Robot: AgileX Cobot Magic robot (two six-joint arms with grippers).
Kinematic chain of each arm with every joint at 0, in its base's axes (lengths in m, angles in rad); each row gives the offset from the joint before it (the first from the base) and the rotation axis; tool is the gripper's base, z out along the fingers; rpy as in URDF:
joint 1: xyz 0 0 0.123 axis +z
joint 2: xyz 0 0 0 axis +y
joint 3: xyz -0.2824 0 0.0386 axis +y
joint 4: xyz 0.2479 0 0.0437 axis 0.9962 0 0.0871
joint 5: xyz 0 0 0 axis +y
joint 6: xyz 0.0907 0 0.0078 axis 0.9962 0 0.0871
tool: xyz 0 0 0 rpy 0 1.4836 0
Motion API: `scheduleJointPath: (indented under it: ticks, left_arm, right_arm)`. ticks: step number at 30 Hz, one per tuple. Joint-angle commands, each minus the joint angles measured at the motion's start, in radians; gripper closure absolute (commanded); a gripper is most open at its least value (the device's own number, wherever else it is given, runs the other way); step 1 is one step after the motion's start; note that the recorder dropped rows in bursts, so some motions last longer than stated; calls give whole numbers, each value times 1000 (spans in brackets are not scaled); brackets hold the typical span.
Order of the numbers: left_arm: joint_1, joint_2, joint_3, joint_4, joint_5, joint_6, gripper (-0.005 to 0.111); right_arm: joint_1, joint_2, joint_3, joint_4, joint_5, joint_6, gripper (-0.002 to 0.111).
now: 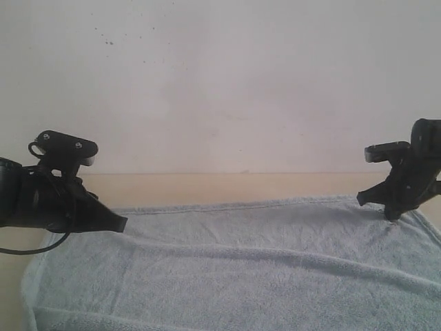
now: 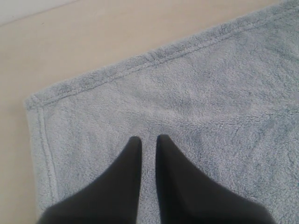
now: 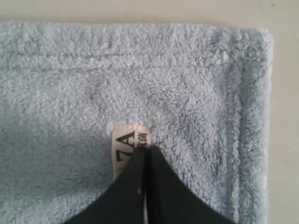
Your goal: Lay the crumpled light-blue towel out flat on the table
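The light-blue towel (image 1: 241, 269) lies spread wide over the beige table (image 1: 207, 185), with soft ridges running across it. My left gripper (image 1: 122, 223) hovers well above the towel's far left corner (image 2: 210, 93). Its black fingers (image 2: 148, 138) stand a narrow slit apart, nothing between them, and bare table (image 2: 70, 46) shows beyond the hem. My right gripper (image 1: 391, 216) points down at the far right corner, shut. Its closed tips (image 3: 145, 149) sit at the white label (image 3: 125, 140) on the towel (image 3: 163, 84), with nothing visibly pinched.
A white wall (image 1: 220, 83) rises right behind the table's far edge. A strip of bare table shows between the towel's far hem and the wall. Bare table (image 3: 286, 116) also borders the towel's right hem. The towel's near part runs out of the exterior view.
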Motion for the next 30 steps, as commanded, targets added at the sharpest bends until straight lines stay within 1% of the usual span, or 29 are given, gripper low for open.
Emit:
scheduleJointPath:
  ticks: [1, 4, 10, 12, 14, 16, 19, 21, 24, 27, 30]
  left_arm:
    - [1, 3, -6, -3, 19, -13, 96]
    - [1, 3, -6, -3, 22, -13, 96]
    - [1, 12, -6, -3, 20, -13, 96]
    - [1, 34, -6, -3, 13, -8, 96]
    - [4, 68, -8, 6, 0, -8, 96]
    - [11, 101, -25, 34, -36, -8, 96]
    - [22, 142, -75, 36, -101, -8, 96]
    - [40, 164, -117, 36, -114, -8, 91]
    - [76, 204, -176, 36, -112, -12, 80]
    - [113, 266, -220, 27, -108, -17, 72]
    - [134, 332, -233, 21, -92, -13, 71]
  right_arm:
    - [-1, 72, -50, 0, -24, 14, 108]
    - [-1, 112, -115, 0, -37, 39, 108]
    - [-1, 174, -305, 0, -19, 55, 108]
    - [-1, 171, -329, 19, -13, 53, 108]
    - [-1, 148, -328, 60, -27, 57, 108]
    - [-1, 122, -328, 146, -51, 42, 108]
    - [-1, 80, -328, 285, -42, -42, 108]
    - [-1, 55, -328, 406, -3, -137, 108]
    - [-1, 21, -328, 505, 39, -203, 108]
    - [-1, -19, -324, 507, 48, -202, 108]
    - [-1, -62, -322, 507, 71, -203, 108]
